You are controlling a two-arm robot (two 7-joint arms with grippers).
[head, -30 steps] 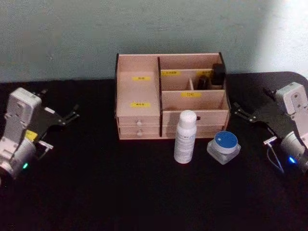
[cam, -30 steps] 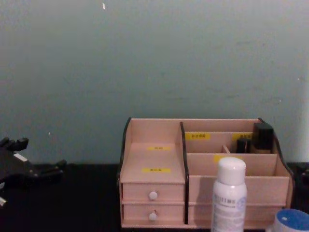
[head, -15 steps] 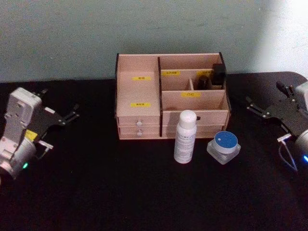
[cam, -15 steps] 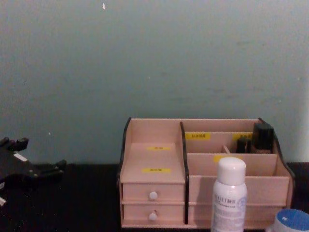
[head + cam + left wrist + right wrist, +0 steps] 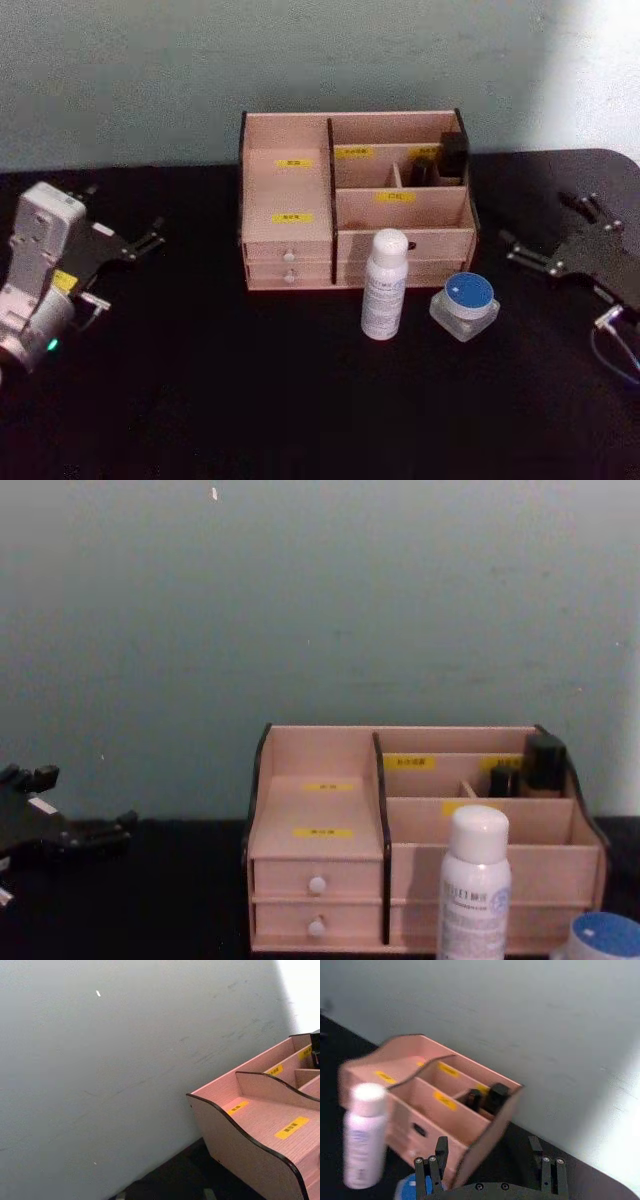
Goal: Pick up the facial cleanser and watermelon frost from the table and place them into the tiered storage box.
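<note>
The tiered storage box stands at the back middle of the black table. In front of its right half are a white bottle and a squarish jar with a blue lid. These are the facial cleanser and the watermelon frost, but I cannot tell which is which. My left gripper rests open at the far left, well away from the box. At the far right, my right gripper is open and holds nothing.
Dark small containers sit in the box's back right compartment. A grey-green wall rises just behind the table. There is free black tabletop in front of the box and between the box and each gripper.
My right arm has swung outward and higher toward the table's right edge, its fingers still open. The left arm, bottle, jar and box have not moved.
</note>
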